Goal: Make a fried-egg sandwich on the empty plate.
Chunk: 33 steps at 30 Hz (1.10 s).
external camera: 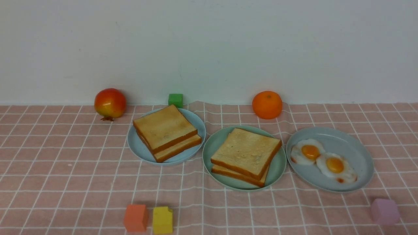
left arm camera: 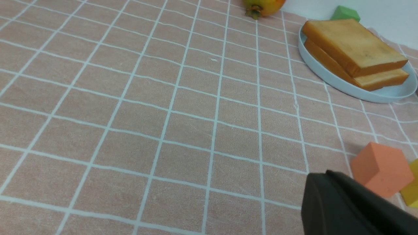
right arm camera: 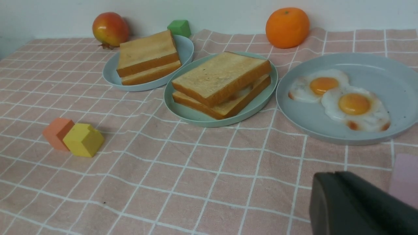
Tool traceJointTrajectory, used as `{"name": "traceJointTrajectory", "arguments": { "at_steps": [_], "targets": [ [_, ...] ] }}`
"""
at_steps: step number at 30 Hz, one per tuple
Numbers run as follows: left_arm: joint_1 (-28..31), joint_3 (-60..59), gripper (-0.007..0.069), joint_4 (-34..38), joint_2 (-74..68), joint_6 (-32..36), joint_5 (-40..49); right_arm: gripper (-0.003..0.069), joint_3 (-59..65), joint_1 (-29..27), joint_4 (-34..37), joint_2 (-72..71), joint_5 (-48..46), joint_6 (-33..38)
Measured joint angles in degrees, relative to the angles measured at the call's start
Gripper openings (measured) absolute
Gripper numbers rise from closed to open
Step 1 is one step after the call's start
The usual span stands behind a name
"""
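No readable text or labels anywhere.

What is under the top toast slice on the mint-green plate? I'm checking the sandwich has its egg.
Under the top toast slice lies a second slice; a white sliver shows between them. No yolk visible.

The front view looks forward across the table (external camera: 65, 182) to the wall (external camera: 209, 45). The left wrist view sits low and close over the cloth. The right wrist view stands farther back — all three share the toast plate (external camera: 196, 129) (left arm camera: 343, 86) (right arm camera: 111, 76).
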State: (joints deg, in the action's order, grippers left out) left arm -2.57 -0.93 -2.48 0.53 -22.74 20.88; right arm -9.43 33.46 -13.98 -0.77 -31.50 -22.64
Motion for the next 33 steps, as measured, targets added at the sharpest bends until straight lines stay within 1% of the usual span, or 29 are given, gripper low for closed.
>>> {"name": "traceJointTrajectory", "arguments": {
  "at_steps": [16,18,22,23,24,26,29,30,33],
  "targets": [
    [0.0,0.0,0.0013,-0.09,0.0,-0.02,0.0,0.0074,0.0,-0.37,0.0,0.0,0.0,0.0],
    [0.0,0.0,0.0013,-0.14,0.0,-0.02,0.0,0.0075,0.0,-3.1,-0.19,0.0,0.0,0.0],
    [0.0,0.0,0.0013,-0.14,0.0,-0.02,0.0,0.0075,0.0,-8.26,-2.73,0.0,0.0,0.0],
    [0.0,0.0,0.0014,-0.14,0.0,-0.02,0.0,0.0076,0.0,-11.58,-4.2,0.0,0.0,0.0],
    [0.0,0.0,0.0015,-0.14,0.0,-0.02,0.0,0.0078,0.12,-13.1,-4.33,0.0,0.05,0.05],
    [0.0,0.0,0.0017,-0.14,0.0,-0.02,0.0,0.008,0.55,-16.49,-2.4,0.0,0.25,0.05],
    [0.0,0.0,0.002,-0.16,0.0,-0.02,0.0,0.0083,2.34,-21.7,2.72,0.0,1.59,1.06],
    [0.0,0.0,0.002,-0.16,0.0,-0.02,0.0,0.0083,2.66,-22.37,3.01,0.0,1.73,1.19],
    [0.0,0.0,0.002,-0.21,0.0,-0.02,0.0,0.0085,5.26,-26.65,6.38,0.06,2.36,2.71]
  ]
}}
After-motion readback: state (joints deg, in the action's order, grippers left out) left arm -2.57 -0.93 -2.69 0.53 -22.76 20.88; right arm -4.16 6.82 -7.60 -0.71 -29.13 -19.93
